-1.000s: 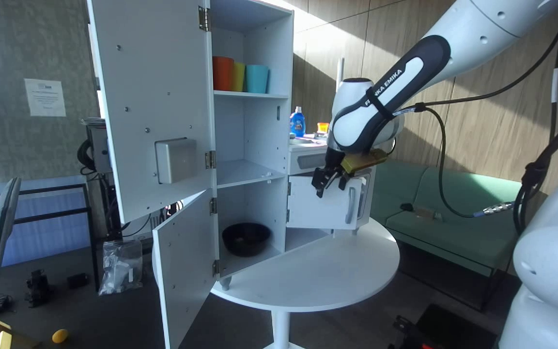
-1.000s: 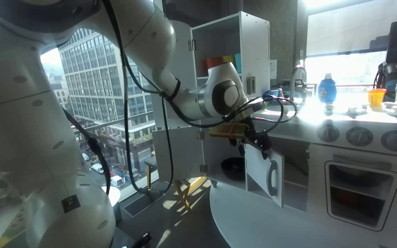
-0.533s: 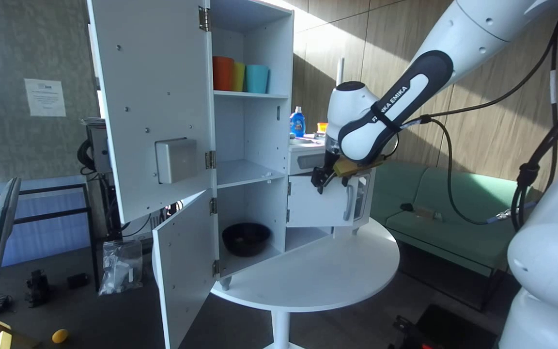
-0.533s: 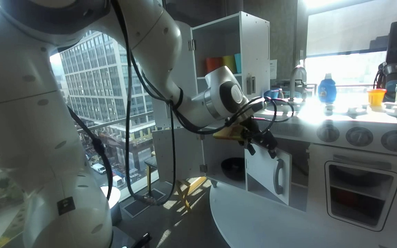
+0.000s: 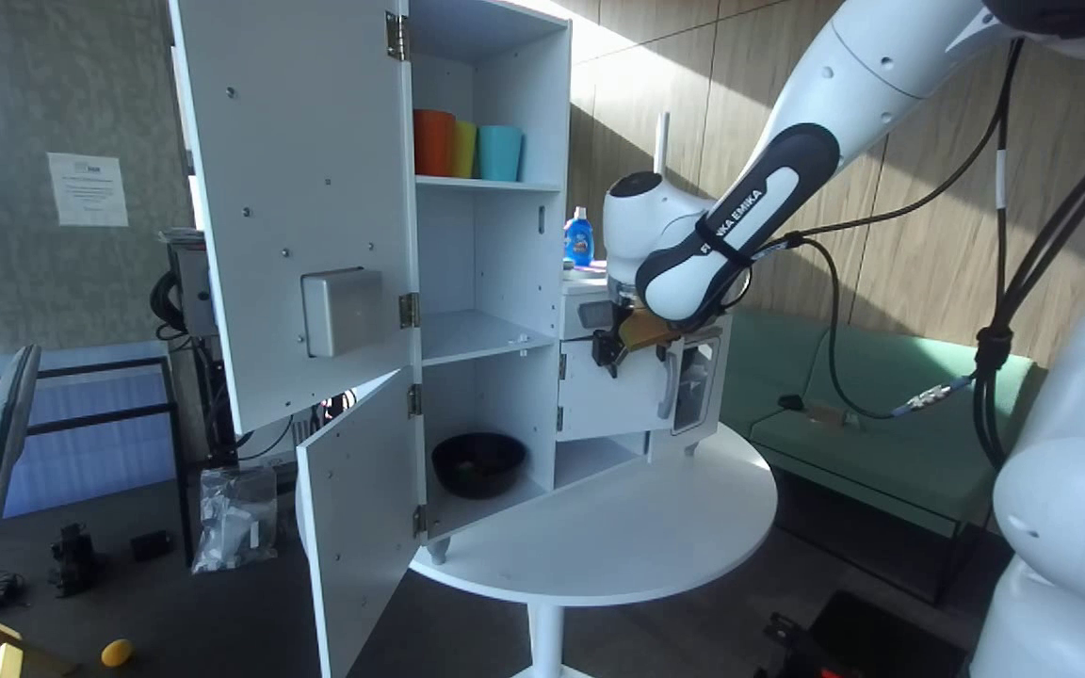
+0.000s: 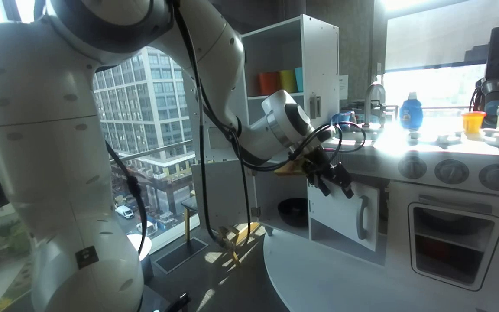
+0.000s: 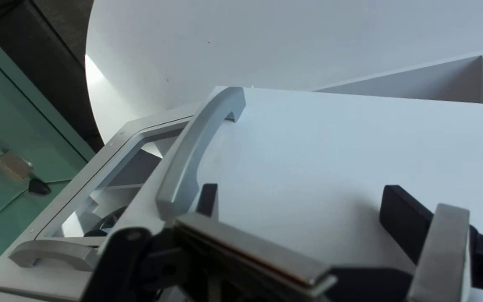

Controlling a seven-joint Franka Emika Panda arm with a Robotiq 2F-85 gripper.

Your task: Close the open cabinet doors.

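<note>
The tall upper cabinet door (image 5: 307,188), with a boxy handle (image 5: 345,311), stands wide open on the tall white cabinet (image 5: 491,259). The shorter lower cabinet door (image 5: 364,518) also stands open; it shows in an exterior view (image 6: 223,190). My gripper (image 5: 637,360) is away from both, at the small hinged door (image 5: 613,405) of the low white toy kitchen. In the wrist view my gripper (image 7: 306,209) is open, its black fingers spread close over that small door (image 7: 350,142), beside its curved grey handle (image 7: 199,155). Contact cannot be made out. The small door is partly open.
Cups (image 5: 499,153) stand on an upper shelf and a black bowl (image 5: 478,464) on the cabinet's bottom. A round white table (image 5: 618,546) carries the units. A blue bottle (image 6: 411,112) and an orange cup (image 6: 473,122) stand on the toy kitchen top.
My gripper has moved along with the small toy kitchen door, which has swung further toward shut. The upper and lower cabinet doors have not moved.
</note>
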